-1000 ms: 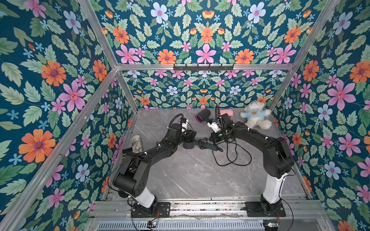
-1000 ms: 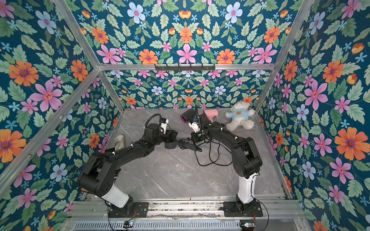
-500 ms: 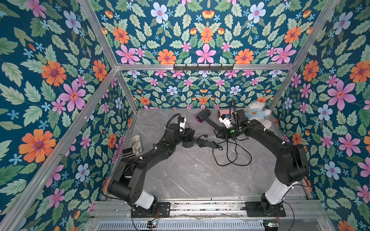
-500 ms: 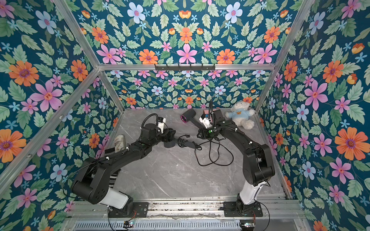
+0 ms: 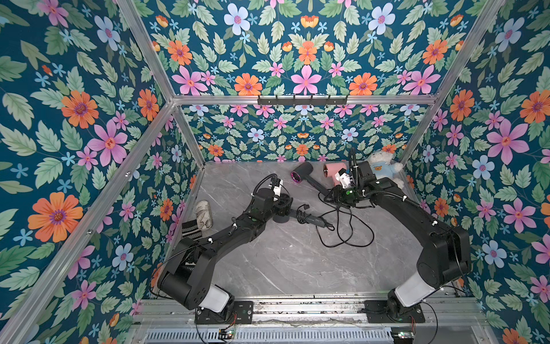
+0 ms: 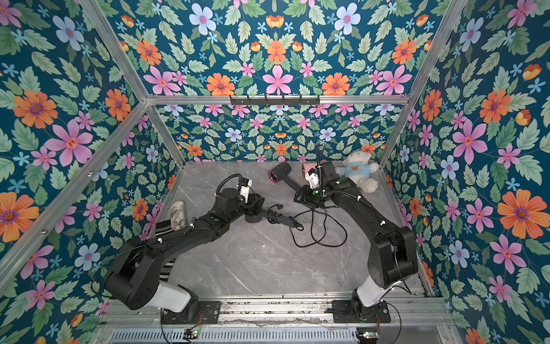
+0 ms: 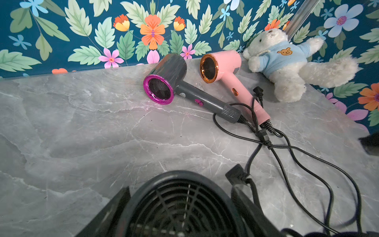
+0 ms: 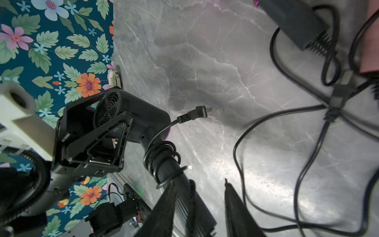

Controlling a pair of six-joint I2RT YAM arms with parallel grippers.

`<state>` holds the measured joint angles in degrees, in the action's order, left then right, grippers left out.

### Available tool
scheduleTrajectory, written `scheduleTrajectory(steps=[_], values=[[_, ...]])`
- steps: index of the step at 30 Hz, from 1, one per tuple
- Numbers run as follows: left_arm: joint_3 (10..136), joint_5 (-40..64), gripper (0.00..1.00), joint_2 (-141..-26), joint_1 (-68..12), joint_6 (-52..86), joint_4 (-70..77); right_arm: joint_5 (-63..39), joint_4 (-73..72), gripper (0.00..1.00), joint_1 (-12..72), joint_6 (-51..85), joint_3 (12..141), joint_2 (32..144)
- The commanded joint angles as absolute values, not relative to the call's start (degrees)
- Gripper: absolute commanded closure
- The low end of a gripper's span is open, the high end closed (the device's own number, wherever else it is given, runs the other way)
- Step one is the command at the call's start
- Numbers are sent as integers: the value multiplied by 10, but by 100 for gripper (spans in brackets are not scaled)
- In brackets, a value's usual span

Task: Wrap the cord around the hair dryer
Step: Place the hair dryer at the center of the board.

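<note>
Holding tight, the left pincer (image 5: 282, 205) is clamped on the round head of the black hair dryer (image 8: 147, 117). That dryer is near the middle of the grey counter (image 5: 282, 268), and its handle sticks out toward the right arm's side. The cord (image 8: 162, 158) goes round and round the handle in a few loops, close to the head. The plug (image 8: 196, 113) at the end of the cord pokes out free, just past the head, and nothing holds it.

The right pincer (image 8: 200, 184) has its two fingers apart, and nothing is between them. In both top views it is held well up near the back of the counter, by the handle ends of two more dryers. One is a grey dryer (image 7: 166, 82) with a shiny purple ring. Its neighbour is a pink dryer (image 7: 223, 65) with a gold ring. They lie side by side near the back wall. Their loose cords (image 5: 351, 226) cross each other and spread in big messy loops over the counter, beside the black dryer's handle.

A white teddy bear (image 7: 287, 59) in a blue top lies in the back corner, just beside the pink dryer.
</note>
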<state>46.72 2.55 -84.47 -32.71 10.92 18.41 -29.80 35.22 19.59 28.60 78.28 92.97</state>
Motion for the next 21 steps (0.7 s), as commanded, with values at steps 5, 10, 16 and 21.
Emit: scheduleTrajectory(steps=[5,10,16,21], values=[[455,-42,100,-846,-352,77,241,-282,336,53,226,429,756,945],[454,-58,100,-852,-364,75,249,-289,325,49,244,454,742,985],[444,-65,100,-853,-373,74,269,-293,294,46,251,474,739,1014],[439,-71,100,-857,-382,73,282,-290,280,43,253,483,754,1044]])
